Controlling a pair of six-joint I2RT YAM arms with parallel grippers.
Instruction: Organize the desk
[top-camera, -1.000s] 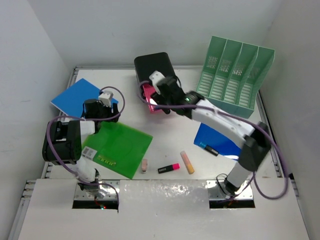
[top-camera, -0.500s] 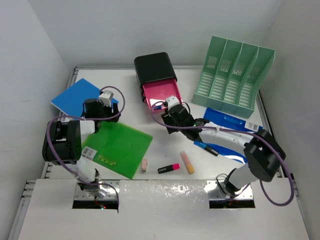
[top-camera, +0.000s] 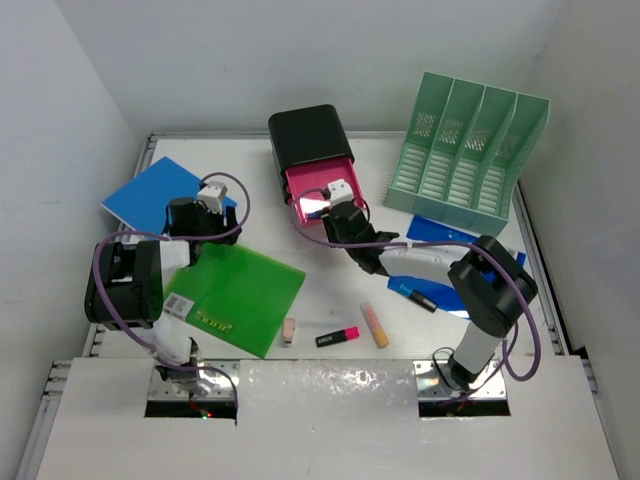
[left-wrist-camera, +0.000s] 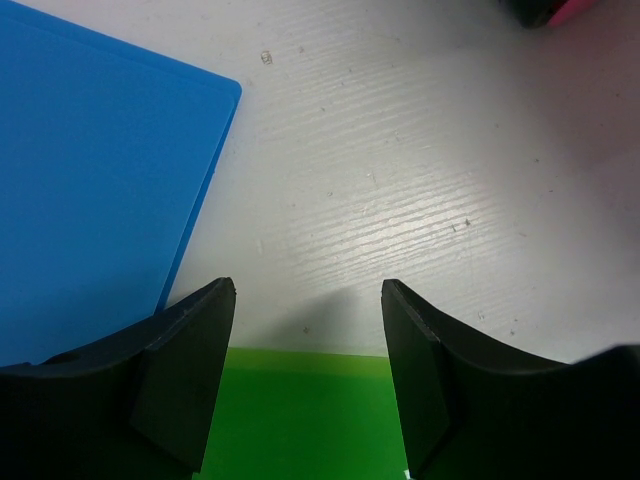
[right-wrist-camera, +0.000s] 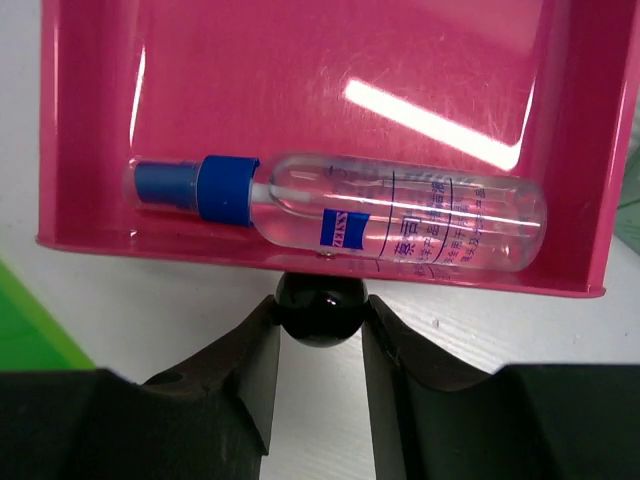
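desk (left-wrist-camera: 400, 150) spreads beneath parted left jaws; right jaws pinch drawer knob (right-wrist-camera: 320, 305).

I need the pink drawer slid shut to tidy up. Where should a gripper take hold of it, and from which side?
Grip the round black knob at the middle of the pink drawer's front wall, coming from the front with jaws on either side. It sticks out from the wall; the wall itself is too wide and flat.

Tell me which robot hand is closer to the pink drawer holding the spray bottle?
Right. The right gripper is at the front of the pink plastic drawer, fingers around its round black knob. The left gripper hovers far off, by the flat green folder.
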